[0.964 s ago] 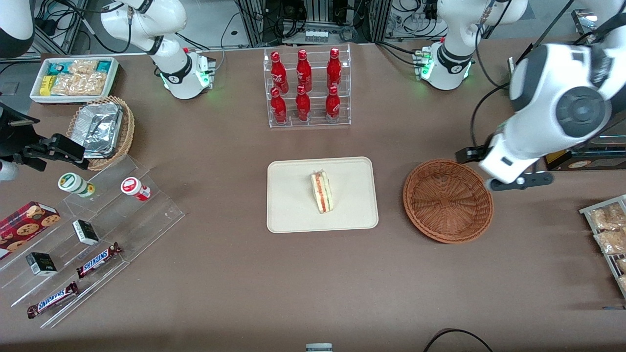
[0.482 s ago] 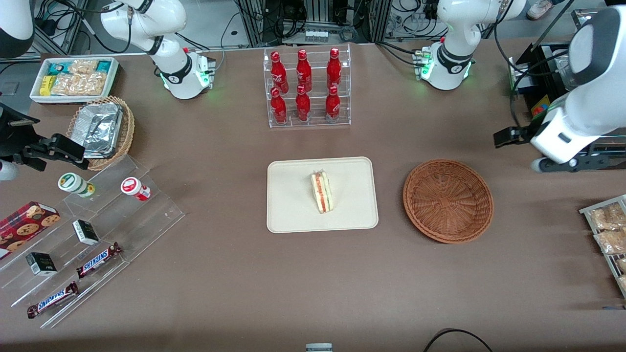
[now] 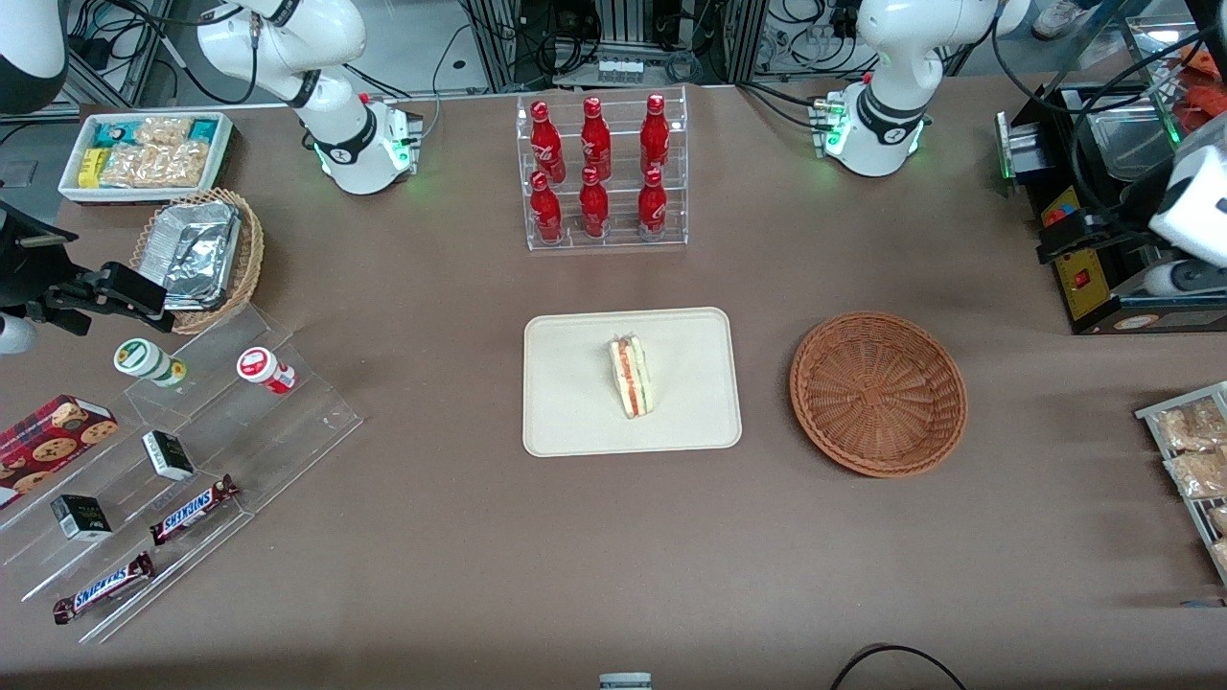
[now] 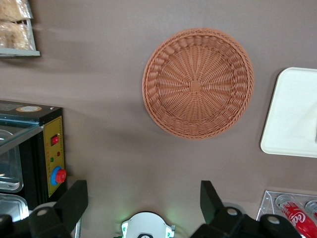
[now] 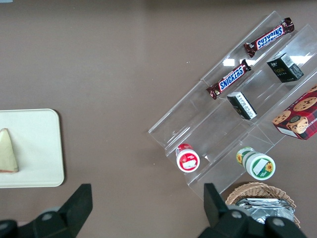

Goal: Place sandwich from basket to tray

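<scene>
The sandwich (image 3: pixel 631 377), a pale wedge with red and green filling, lies on the cream tray (image 3: pixel 575 422) in the middle of the table; the right wrist view also catches the sandwich (image 5: pixel 7 151) on the tray (image 5: pixel 37 148). The reddish-brown wicker basket (image 3: pixel 878 393) stands beside the tray toward the working arm's end and holds nothing. My left gripper (image 3: pixel 1117 259) hangs high near the table's end, past the basket and apart from it. It is open and empty, its black fingers (image 4: pixel 74 201) spread wide, looking down on the basket (image 4: pixel 198 83) and a corner of the tray (image 4: pixel 292 114).
A black box with a red button (image 3: pixel 1083 278) stands under the gripper. Snack packets on a rack (image 3: pixel 1193 450) lie nearer the camera. A rack of red bottles (image 3: pixel 599 172) stands farther back. Acrylic steps with snacks (image 3: pixel 192 460) and a foil-filled basket (image 3: pixel 201 254) sit toward the parked arm's end.
The left arm has swung away from the basket's rim toward the working arm's end of the table. Sandwich, tray and basket have not moved.
</scene>
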{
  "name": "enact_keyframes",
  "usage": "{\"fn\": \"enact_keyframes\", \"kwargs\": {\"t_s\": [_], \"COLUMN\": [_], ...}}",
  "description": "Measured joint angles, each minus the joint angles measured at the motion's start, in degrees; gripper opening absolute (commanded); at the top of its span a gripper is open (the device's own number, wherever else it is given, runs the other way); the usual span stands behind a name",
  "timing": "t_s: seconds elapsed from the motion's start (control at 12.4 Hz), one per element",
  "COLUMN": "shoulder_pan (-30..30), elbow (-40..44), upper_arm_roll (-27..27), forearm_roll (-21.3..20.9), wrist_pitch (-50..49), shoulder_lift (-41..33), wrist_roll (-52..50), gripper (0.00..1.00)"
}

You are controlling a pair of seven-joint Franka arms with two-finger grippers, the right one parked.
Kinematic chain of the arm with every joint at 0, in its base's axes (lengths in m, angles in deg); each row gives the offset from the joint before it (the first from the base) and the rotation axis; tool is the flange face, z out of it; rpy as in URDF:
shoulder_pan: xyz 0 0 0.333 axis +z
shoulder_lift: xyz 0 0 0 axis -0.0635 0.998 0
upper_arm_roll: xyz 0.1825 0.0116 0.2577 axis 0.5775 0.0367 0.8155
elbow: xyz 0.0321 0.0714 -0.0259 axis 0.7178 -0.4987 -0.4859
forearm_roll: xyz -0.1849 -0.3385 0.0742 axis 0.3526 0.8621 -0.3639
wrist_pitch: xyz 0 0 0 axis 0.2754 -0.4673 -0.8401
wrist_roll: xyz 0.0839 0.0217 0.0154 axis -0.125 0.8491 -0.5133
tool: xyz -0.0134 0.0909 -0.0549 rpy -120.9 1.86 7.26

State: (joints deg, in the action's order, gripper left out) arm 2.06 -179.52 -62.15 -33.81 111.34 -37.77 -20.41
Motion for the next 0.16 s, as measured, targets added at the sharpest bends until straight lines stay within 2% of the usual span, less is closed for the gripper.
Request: {"fn": "enact_keyframes", "kwargs": {"t_s": [0.16], "shoulder_pan": [0.0], "elbow": [0.51], "upper_arm_roll": [0.15], "forearm_roll": [0.0], "wrist_pitch": [-0.3], "shoulder_lift": [-0.02], "wrist_roll": [1.62], "gripper": [1.0]}}
